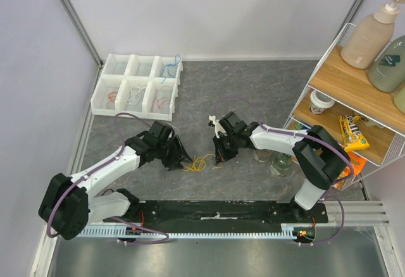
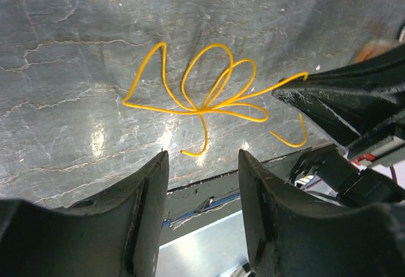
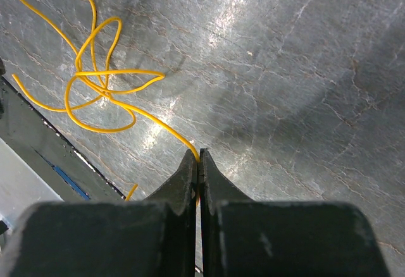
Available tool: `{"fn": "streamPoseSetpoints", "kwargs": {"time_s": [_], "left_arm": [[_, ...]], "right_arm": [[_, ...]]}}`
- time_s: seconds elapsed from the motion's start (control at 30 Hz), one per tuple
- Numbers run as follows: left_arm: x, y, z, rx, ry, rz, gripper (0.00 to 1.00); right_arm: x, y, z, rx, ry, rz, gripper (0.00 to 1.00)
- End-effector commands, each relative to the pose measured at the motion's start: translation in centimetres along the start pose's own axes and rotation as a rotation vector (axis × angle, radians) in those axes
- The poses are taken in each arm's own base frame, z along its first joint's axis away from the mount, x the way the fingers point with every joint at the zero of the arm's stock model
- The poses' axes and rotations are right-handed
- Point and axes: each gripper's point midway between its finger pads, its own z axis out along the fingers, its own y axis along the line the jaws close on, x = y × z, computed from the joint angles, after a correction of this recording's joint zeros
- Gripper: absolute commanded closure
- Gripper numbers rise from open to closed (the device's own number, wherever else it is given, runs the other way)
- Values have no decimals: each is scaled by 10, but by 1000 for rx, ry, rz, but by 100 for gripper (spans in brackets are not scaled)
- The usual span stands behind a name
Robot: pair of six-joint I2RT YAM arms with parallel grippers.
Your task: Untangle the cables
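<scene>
While the right gripper (image 3: 199, 158) clenches one strand of the yellow cable tangle (image 2: 204, 107) on the table (image 2: 63, 24), the knot lies at twelve o'clock from the left gripper (image 2: 202, 153), whose jaws are parted and empty.

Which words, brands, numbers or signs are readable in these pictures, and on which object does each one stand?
No text can be read with certainty.
The yellow packet on the shelf: dark printing, too blurred to read.
The green bottle: dark label, too small to read.
The white tub: dark band, unreadable.
Both wrist views: only the yellow cable on the table, no writing.
</scene>
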Motion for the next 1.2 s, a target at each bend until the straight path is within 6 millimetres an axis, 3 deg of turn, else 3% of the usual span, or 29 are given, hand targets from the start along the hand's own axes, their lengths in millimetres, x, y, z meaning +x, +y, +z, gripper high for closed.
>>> {"fn": "streamPoseSetpoints", "kwargs": {"time_s": [0.0, 0.13, 0.27, 0.43, 0.7, 1.17], "left_arm": [[-6, -12, 9, 11, -2, -95, 49], [-8, -3, 11, -72, 6, -156, 51], [-9, -11, 16, -5, -5, -245, 54], [-7, -13, 23, 17, 8, -325, 65], [-7, -6, 20, -3, -17, -346, 61], [-3, -9, 28, 8, 22, -361, 71]], "right_arm": [[-14, 10, -6, -28, -46, -37, 100], [-15, 11, -6, -32, -52, -34, 100], [-15, 13, -7, -42, -56, -31, 100], [-14, 13, -6, -47, -55, -32, 100], [-16, 14, -9, -42, -69, -35, 100], [-17, 14, -8, -43, -67, -36, 100]]}}
